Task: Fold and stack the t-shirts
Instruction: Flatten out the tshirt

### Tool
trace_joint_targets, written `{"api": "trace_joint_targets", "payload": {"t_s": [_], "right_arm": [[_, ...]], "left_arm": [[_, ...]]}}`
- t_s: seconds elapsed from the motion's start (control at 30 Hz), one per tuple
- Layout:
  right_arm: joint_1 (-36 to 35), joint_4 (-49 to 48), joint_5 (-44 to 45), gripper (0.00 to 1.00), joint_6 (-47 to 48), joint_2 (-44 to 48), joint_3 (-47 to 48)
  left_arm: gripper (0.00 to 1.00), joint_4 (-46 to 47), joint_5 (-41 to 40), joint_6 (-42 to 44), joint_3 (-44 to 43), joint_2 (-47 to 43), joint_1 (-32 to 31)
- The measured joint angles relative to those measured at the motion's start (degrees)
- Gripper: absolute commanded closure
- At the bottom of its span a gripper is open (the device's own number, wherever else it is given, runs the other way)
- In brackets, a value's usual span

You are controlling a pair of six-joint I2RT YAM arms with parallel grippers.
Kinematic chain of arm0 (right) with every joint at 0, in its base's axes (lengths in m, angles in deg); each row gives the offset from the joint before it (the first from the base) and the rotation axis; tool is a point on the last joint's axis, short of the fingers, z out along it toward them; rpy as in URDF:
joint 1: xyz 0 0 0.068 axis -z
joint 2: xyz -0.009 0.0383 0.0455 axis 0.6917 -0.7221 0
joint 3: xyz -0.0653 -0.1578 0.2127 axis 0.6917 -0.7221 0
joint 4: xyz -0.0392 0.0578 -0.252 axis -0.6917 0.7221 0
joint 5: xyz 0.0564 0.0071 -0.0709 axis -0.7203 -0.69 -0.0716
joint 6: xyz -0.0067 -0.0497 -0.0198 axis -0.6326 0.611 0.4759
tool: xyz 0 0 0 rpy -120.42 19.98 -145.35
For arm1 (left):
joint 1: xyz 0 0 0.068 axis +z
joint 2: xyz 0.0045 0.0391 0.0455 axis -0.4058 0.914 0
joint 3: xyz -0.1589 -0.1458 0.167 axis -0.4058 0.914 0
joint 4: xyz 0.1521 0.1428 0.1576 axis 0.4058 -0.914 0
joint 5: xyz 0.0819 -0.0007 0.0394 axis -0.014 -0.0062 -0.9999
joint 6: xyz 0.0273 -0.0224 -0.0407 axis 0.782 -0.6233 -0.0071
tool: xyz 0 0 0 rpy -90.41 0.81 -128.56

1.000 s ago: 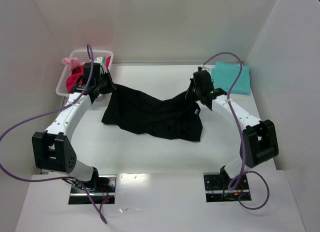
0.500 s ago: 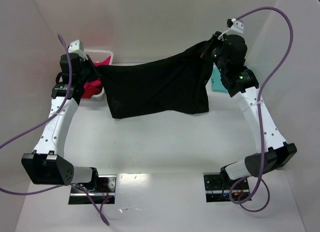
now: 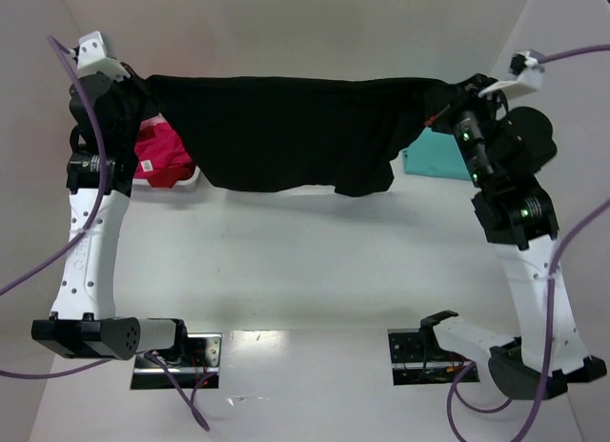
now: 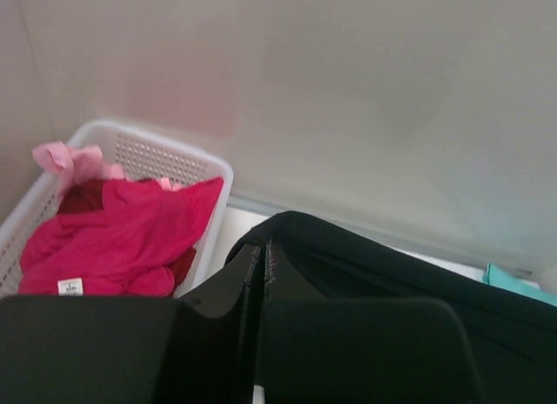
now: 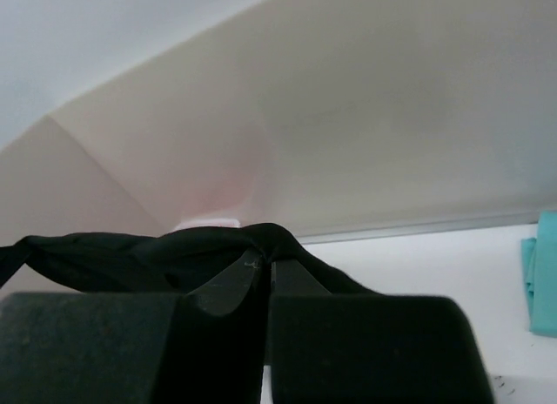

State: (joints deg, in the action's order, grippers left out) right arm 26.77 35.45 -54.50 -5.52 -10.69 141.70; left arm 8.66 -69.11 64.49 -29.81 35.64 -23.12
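The black t-shirt (image 3: pixel 286 128) hangs stretched wide in the air between both arms, high above the table near the back wall. My left gripper (image 3: pixel 143 83) is shut on its left end, seen as black cloth (image 4: pixel 365 265) at my left gripper (image 4: pixel 261 252) in the left wrist view. My right gripper (image 3: pixel 440 90) is shut on its right end; the cloth (image 5: pixel 130 252) drapes over my right gripper (image 5: pixel 267 266) in the right wrist view. The magenta-pink t-shirt (image 3: pixel 164 156) with a white tag (image 4: pixel 70 286) lies in the basket. The teal t-shirt (image 3: pixel 434 161) lies folded at the back right.
The white lattice basket (image 4: pixel 148 156) stands at the back left corner, partly behind the hanging shirt, with a pale pink cloth (image 4: pixel 65 160) at its far end. White walls close in the back and both sides. The arm bases sit at the near edge.
Both arms have lifted the black shirt off the table and pulled it apart, so it went from a crumpled heap to a wide sheet hanging high.
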Motion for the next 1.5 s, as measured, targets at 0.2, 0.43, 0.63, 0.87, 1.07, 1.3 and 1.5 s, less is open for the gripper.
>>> {"api": "trace_joint_targets", "payload": {"t_s": [0.2, 0.43, 0.63, 0.87, 1.07, 1.3, 1.5], "right_arm": [[0.0, 0.1, 2.1, 1.0, 1.3, 5.4, -1.4], [0.0, 0.0, 1.8, 1.0, 2.6, 3.4, -1.5], [0.0, -0.8, -2.1, 1.0, 4.4, 3.2, -1.1], [0.0, -0.9, -3.6, 1.0, 7.5, 3.3, 2.3], [0.0, -0.9, -0.8, 1.0, 11.8, 3.8, 5.1], [0.0, -0.6, -0.3, 1.0, 14.4, 4.4, 5.5], [0.0, -0.1, -0.1, 1.0, 18.0, 6.4, 4.7]], "left_arm": [[1.0, 0.9, -0.4, 0.1, -3.5, -1.4, -0.3], [1.0, 0.9, 2.3, 1.7, -5.9, -1.9, -0.2], [1.0, 0.8, 5.6, 2.8, -3.8, -4.6, 0.0], [1.0, -2.4, 5.9, 4.3, -1.3, -9.6, 0.1], [1.0, -3.9, 5.0, 4.5, 0.9, -15.0, 0.1], [1.0, -4.0, 4.4, 4.5, 0.9, -16.1, 0.1], [1.0, -3.8, 4.7, 4.5, -0.3, -13.3, 0.0]]}}
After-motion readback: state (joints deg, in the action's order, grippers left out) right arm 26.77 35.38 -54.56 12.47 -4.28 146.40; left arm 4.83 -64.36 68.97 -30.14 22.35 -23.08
